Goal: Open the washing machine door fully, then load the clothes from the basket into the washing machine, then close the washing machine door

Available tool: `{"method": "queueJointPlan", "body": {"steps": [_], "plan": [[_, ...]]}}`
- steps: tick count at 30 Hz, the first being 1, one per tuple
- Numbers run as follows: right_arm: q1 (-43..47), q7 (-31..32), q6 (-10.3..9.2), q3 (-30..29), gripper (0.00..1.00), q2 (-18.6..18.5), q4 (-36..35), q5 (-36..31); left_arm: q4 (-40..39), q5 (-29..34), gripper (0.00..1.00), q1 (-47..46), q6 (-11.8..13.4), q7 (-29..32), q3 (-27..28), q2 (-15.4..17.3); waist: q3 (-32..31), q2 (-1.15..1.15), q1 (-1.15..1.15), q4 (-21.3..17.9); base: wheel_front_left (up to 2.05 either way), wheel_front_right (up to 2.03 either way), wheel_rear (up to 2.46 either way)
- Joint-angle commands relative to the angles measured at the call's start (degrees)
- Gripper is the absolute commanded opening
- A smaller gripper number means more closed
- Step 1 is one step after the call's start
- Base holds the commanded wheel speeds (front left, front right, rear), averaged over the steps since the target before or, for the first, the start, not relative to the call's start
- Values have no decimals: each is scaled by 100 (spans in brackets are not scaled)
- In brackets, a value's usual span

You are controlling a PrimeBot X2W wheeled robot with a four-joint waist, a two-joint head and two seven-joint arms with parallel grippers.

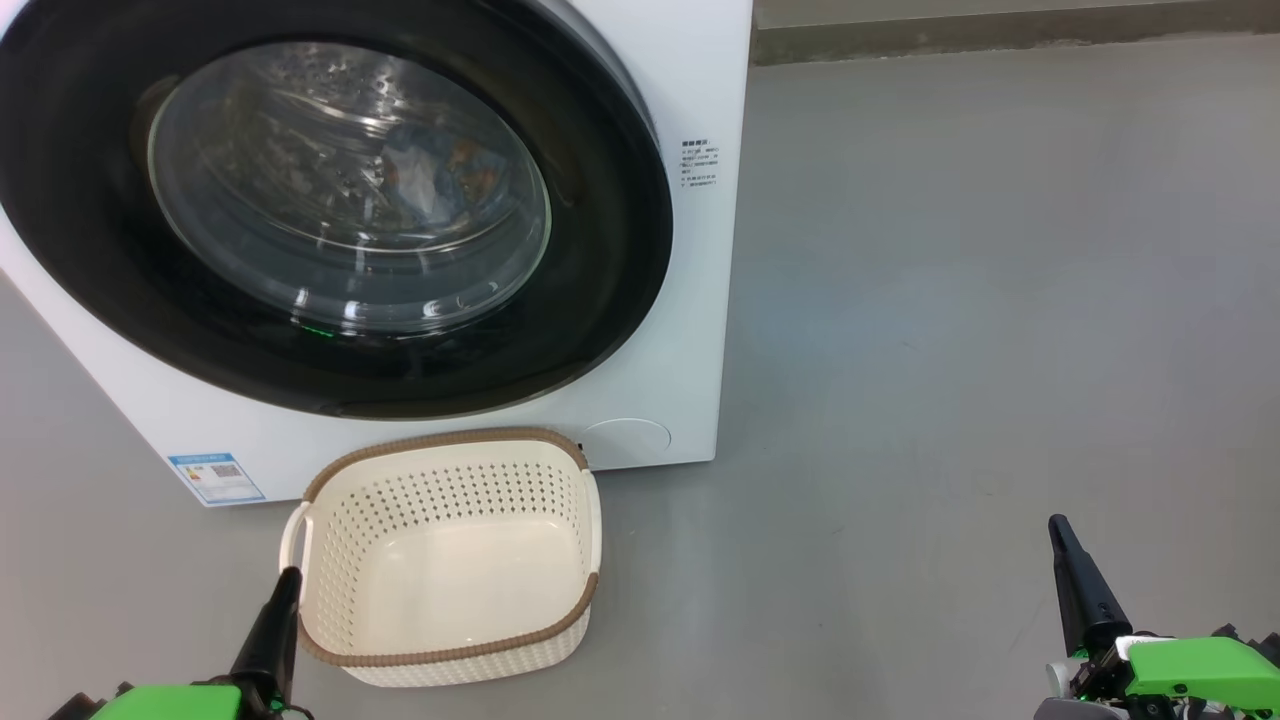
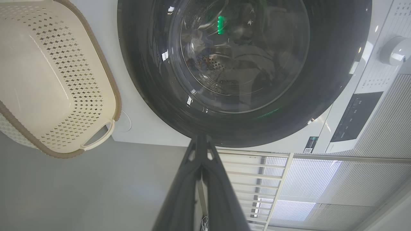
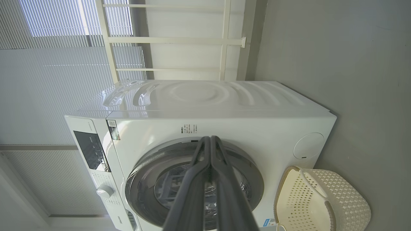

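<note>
Washing machine door point(image 1: 600, 250) sits shut, flush on the washing machine point(image 1: 690, 330). Clothes point(image 1: 430, 175) show through the glass, toward its 3 o'clock. Basket point(image 1: 450, 438) on floor at the door's 6 o'clock, bare inside. Left gripper point(image 1: 291, 575) at basket's 8 o'clock, right gripper point(image 1: 1058, 525) well apart at 4 o'clock, both with fingers pressed together, holding nothing. Door judged rigid, weighty, glossy-slick; hook the frame's edge if reopening, handle recess not discernible.

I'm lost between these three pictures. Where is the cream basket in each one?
Head view: the basket sits lower centre-left, on the floor just below the washing machine door.
Left wrist view: the basket is at upper left, appearing tipped sideways.
Right wrist view: the basket is in the lower right corner.
Shared landmark: the round black-framed washing machine door, next to the basket every time.
</note>
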Motion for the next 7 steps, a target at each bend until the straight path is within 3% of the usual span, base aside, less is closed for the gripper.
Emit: {"method": "queueJointPlan", "body": {"steps": [1, 7], "plan": [[-234, 45, -6, 130, 0, -20, -140, -33, -103, -3, 0, -233, -18, 38, 200, 76, 0, 0, 0, 0, 0, 0, 0], [-234, 45, -6, 130, 0, -20, -140, -33, -103, -3, 0, -233, -18, 38, 200, 75, 0, 0, 0, 0, 0, 0, 0]]}}
